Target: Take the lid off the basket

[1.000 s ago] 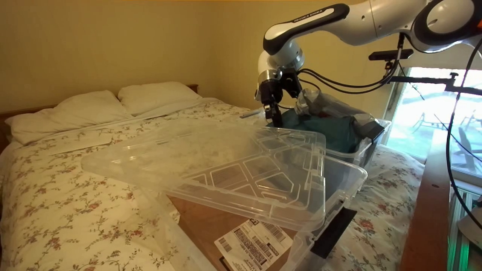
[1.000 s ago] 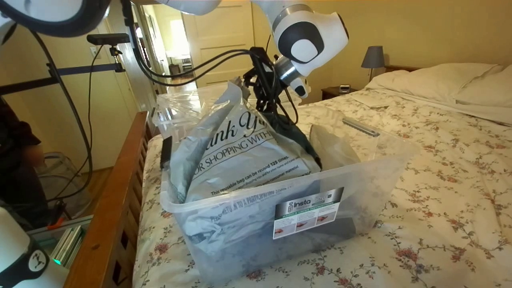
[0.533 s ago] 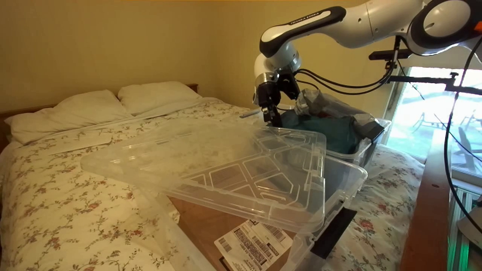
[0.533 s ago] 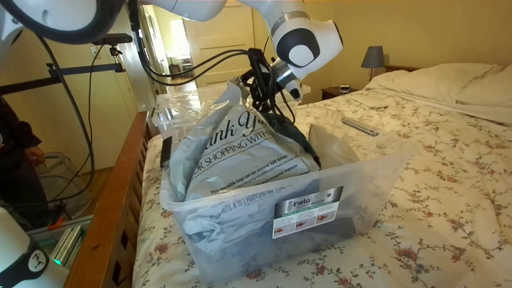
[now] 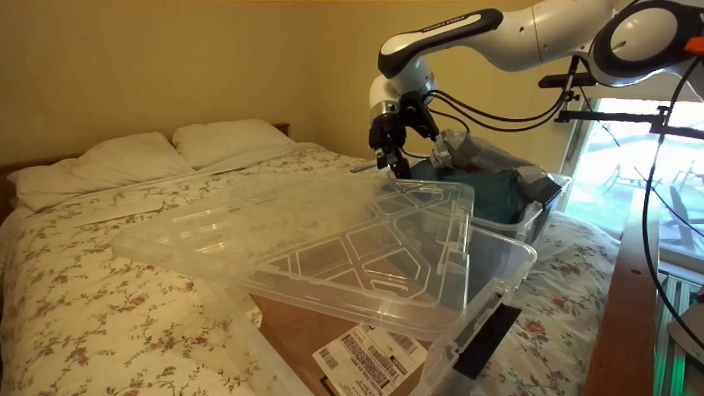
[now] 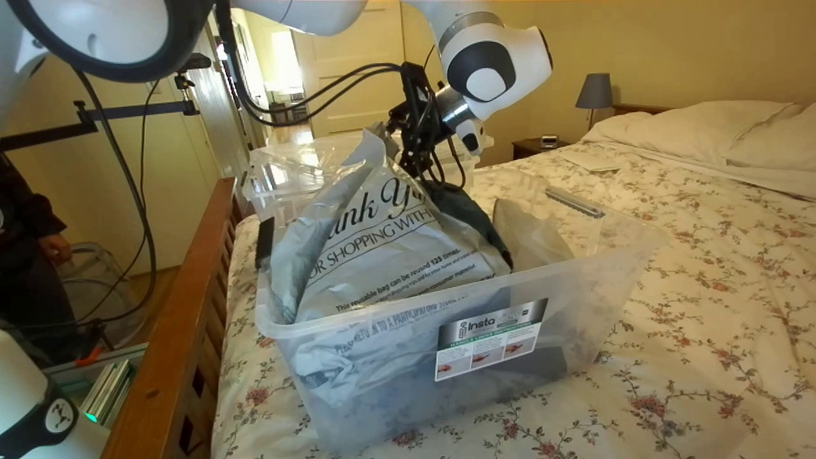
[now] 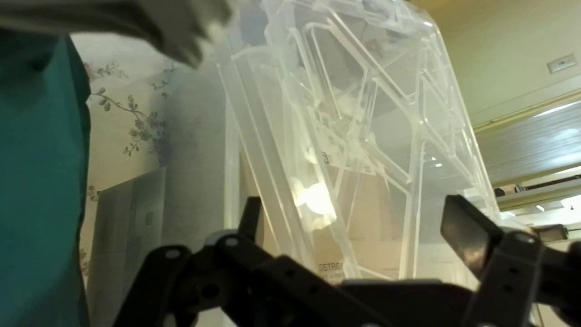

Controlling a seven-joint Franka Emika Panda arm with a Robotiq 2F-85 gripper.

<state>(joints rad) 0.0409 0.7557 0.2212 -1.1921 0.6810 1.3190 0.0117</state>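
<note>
The see-through lid (image 5: 352, 261) with its ribs lies skewed across the top of the clear basket (image 5: 520, 254), leaving a corner of the basket uncovered. A brown cardboard box with a white label is inside the basket. My gripper (image 5: 397, 169) points down at the lid's far edge. In the wrist view the gripper (image 7: 358, 220) has its fingers spread wide, with part of the lid (image 7: 414, 120) showing in the gap. I cannot tell which finger touches it. In an exterior view a grey bag partly hides the gripper (image 6: 414, 167), and the lid (image 6: 296, 159) is behind.
A second clear tub (image 6: 395, 408) holds a grey shopping bag (image 6: 389, 255) and a teal item (image 5: 467, 187), close beside my gripper. All stand on a flowered bed (image 5: 110, 308). A wooden bed rail (image 6: 172, 338) runs along one side. A person (image 6: 32, 268) stands beyond it.
In an exterior view the gripper has moved slightly left. The lid has shifted left too, and its far edge sits a little higher. The basket has not moved.
</note>
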